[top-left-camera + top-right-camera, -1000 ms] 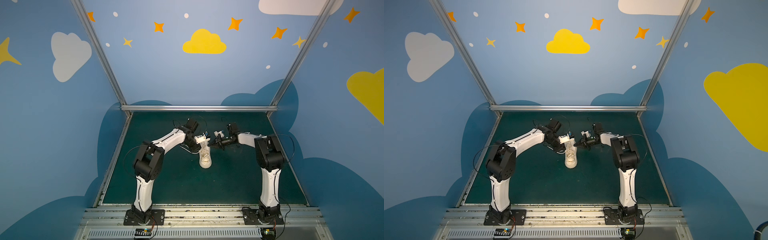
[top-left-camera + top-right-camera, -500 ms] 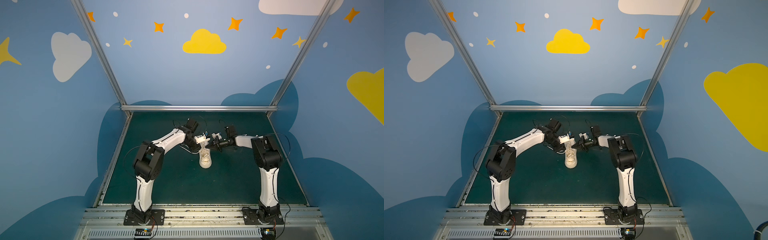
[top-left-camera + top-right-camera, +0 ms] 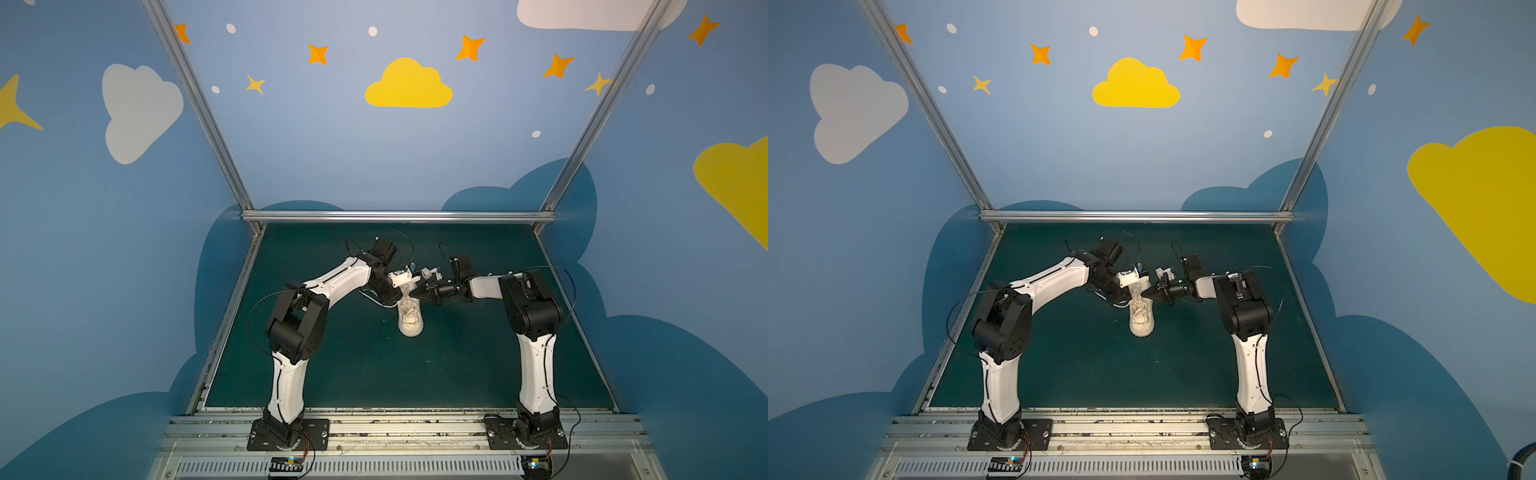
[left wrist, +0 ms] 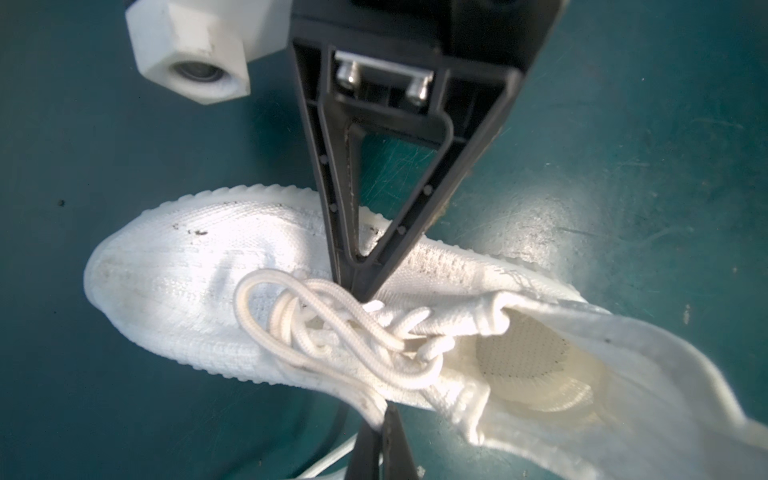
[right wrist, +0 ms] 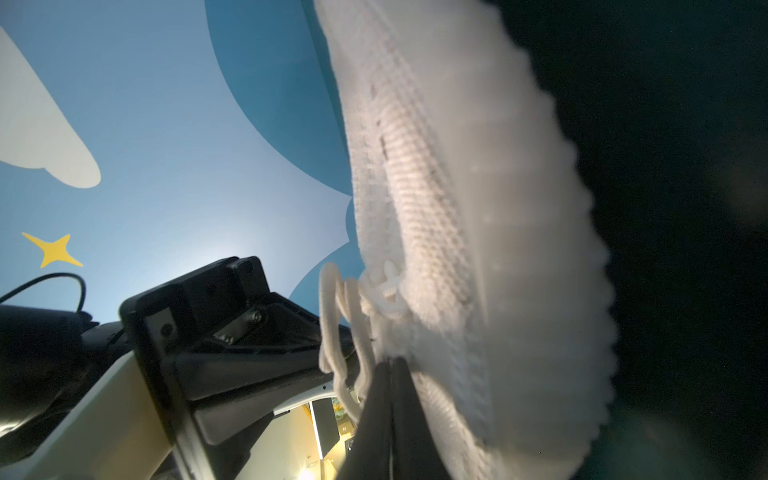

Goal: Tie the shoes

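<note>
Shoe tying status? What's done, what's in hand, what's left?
Done: the laces lie in loose loops over the tongue of the sneaker. In hand: the left gripper is shut on a lace strand. The right gripper, also shut, has its tip at the bundle from the opposite side, grip unclear. Remaining: no tight bow shows yet, so the loops likely need pulling snug.

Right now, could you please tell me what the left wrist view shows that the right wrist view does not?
Only the left wrist view: the off-white knit sneaker from above, with its open collar and insole. Only the right wrist view: the ribbed sole edge from the side, and the blue wall with a yellow star. Both: the looped cream-white laces, with the shut left tool and shut right tool at them.
</note>
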`<state>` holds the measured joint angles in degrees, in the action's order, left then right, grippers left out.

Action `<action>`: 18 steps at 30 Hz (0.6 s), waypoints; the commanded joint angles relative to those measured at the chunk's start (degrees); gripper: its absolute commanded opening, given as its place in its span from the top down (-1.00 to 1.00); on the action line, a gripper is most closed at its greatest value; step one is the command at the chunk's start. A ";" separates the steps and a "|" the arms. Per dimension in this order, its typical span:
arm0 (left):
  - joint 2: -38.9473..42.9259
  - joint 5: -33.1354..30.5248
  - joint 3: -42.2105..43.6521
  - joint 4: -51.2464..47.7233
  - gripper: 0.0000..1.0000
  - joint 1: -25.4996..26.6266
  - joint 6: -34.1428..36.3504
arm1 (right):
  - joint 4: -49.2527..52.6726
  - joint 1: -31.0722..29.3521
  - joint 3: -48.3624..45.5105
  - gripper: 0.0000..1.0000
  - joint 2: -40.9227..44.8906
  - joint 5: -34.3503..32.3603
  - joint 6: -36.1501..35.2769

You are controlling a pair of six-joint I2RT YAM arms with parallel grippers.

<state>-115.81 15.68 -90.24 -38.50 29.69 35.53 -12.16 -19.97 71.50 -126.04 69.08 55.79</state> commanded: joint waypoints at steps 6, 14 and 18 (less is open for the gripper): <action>0.76 1.28 0.34 -0.35 0.94 0.00 -0.60 | -9.23 -0.46 -1.33 0.87 0.26 4.21 5.08; 1.17 1.19 0.94 -0.13 0.94 0.05 -0.55 | -10.72 -0.56 -2.49 0.87 0.49 4.21 6.19; 1.16 1.39 1.07 -0.05 0.94 0.01 -0.74 | -8.00 -0.51 -1.28 0.86 -1.16 2.67 4.95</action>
<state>-115.81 15.68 -90.06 -38.50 29.69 35.31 -21.28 -20.21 69.60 -126.06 72.14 61.60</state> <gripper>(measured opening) 0.047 0.069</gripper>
